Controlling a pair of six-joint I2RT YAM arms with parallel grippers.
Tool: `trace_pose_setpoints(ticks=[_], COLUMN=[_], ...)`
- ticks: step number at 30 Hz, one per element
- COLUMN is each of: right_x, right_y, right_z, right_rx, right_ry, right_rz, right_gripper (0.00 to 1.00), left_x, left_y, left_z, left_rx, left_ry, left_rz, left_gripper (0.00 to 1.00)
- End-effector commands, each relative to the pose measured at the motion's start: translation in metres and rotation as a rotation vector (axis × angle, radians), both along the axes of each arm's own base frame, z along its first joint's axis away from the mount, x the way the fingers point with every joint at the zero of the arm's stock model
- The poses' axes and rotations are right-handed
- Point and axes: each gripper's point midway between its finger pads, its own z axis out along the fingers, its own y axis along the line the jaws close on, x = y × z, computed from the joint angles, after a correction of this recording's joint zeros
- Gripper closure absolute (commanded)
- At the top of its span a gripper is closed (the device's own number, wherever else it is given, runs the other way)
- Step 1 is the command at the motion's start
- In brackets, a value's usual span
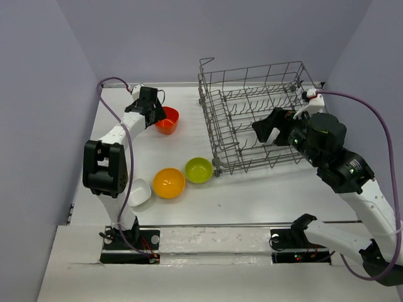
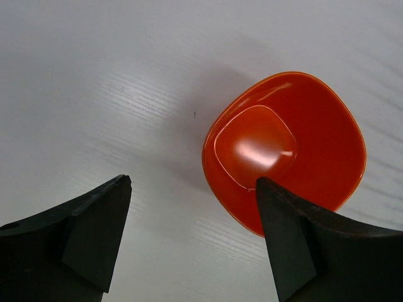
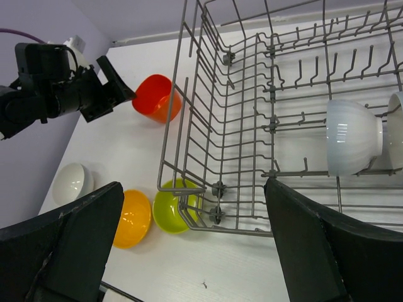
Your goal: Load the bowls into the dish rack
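A red-orange bowl sits upright on the table at the back left. My left gripper is open just over it, one finger above the bowl's inside and the other over bare table, so the rim lies between the jaws. An orange-yellow bowl, a lime green bowl and a white bowl rest near the front. The grey wire dish rack holds a white bowl on its side, with another white one at the frame edge. My right gripper hangs open over the rack, holding nothing.
The green bowl lies against the rack's front left corner. The white table is walled in by purple panels on the left, back and right. A purple cable loops off the right arm.
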Motion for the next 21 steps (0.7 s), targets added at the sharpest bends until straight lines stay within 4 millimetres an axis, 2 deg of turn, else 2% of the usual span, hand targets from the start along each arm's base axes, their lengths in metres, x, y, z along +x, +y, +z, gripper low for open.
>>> trace_pose_setpoints(ticks=[1, 6, 14, 19, 20, 21], right_x=[0.0, 0.0, 0.002, 0.004, 0.004, 0.004], right_y=[0.005, 0.005, 0.011, 0.012, 0.011, 0.012], right_z=[0.007, -0.002, -0.01, -0.016, -0.016, -0.017], right_rx=[0.037, 0.031, 0.025, 0.011, 0.011, 0.011], right_ry=[-0.023, -0.01, -0.001, 0.004, 0.004, 0.006], right_rz=[0.019, 0.02, 0.041, 0.044, 0.041, 0.039], right_gripper=[0.01, 0.01, 0.01, 0.01, 0.01, 0.01], left_x=[0.02, 0.024, 0.015, -0.004, -0.014, -0.019], left_y=[-0.003, -0.003, -0.001, -0.009, -0.011, -0.013], left_z=[0.02, 0.022, 0.032, 0.038, 0.029, 0.028], left_rx=[-0.026, -0.022, -0.024, -0.066, -0.077, -0.087], left_ry=[-0.07, -0.069, -0.083, -0.058, -0.037, -0.037], left_rz=[0.014, 0.012, 0.009, -0.038, -0.048, -0.059], left_gripper=[0.11, 0.12, 0.12, 0.12, 0.13, 0.13])
